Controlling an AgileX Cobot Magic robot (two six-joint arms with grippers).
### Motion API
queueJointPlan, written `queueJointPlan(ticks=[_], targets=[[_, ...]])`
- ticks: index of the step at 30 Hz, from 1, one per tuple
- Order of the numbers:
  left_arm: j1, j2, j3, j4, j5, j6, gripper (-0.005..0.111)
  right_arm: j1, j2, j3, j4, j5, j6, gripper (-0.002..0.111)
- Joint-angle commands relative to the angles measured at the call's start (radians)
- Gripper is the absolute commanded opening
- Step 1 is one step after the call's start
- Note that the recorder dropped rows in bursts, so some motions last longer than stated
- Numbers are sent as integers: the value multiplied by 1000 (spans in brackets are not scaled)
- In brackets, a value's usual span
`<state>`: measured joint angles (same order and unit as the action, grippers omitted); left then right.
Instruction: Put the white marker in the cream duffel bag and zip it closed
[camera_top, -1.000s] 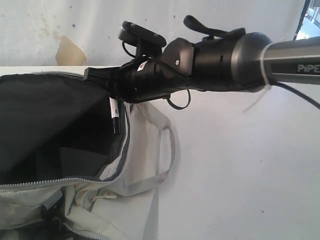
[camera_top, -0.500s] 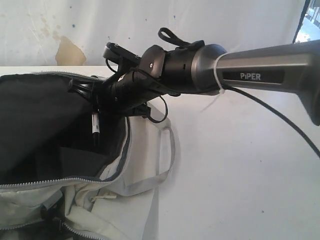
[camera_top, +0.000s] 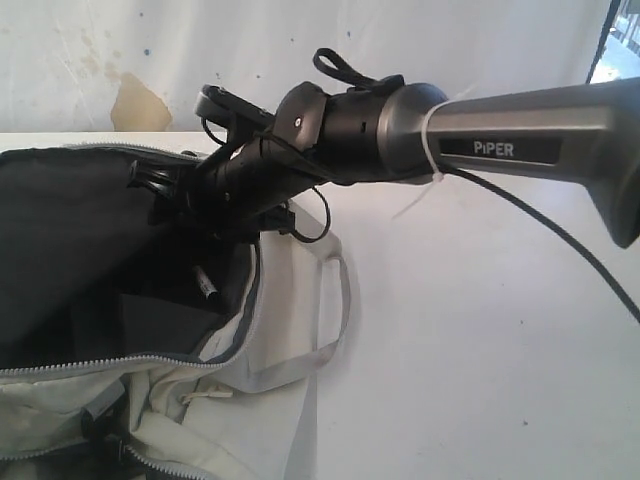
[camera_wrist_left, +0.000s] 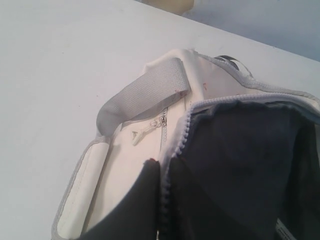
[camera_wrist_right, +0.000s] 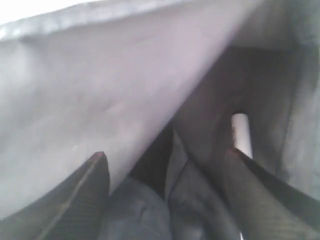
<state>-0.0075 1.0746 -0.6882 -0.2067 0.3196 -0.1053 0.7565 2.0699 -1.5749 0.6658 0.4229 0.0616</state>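
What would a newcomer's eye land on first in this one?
The big dark arm reaches in from the right of the exterior view, its hand open over the gaping cream bag. Just below, a white marker shows free of the hand, tilted, inside the bag's dark interior.

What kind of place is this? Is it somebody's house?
Probably a robot lab or test bench, not a house: a white table, a stained white wall, and a robot arm marked PIPER reaching into a cream duffel bag.
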Motion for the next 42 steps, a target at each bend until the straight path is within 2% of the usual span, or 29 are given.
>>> queueJointPlan(ticks=[1,8,10,15,19,21,25,30,34,35,37,42], targets=[[6,-10,1,8,-5,50,0,-9,-32,-31,-11,109,-86,61],[6,-10,1,8,5,83,0,-105,-86,-42,-39,326,-95,48],[6,-12,1,8,3,83,0,-153,-122,-42,-42,420,-157,30],[6,-32,-1,8,1,83,0,-213,-158,-42,-67,494,-217,0],[6,-52,-1,8,7,96,0,-280,-165,-42,-80,570,-222,0],[-20,-61,-1,-17,15,144,0,-300,-165,-42,-126,599,-225,0],[-127,-69,-1,-24,24,252,0,-334,-165,-42,-205,618,-222,0],[-250,-75,-1,-41,5,292,0,-361,-165,-42,-324,622,-214,0],[-327,-75,-1,-216,-6,298,0,-369,-163,-42,-326,610,-212,0],[-348,-75,-1,-300,-2,333,0,-371,-163,-42,-326,609,-212,0],[-365,-75,-1,-372,19,384,0,-371,-163,-42,-326,607,-212,0],[-385,-52,1,-498,185,557,0,-371,-163,-42,-326,607,-212,0]])
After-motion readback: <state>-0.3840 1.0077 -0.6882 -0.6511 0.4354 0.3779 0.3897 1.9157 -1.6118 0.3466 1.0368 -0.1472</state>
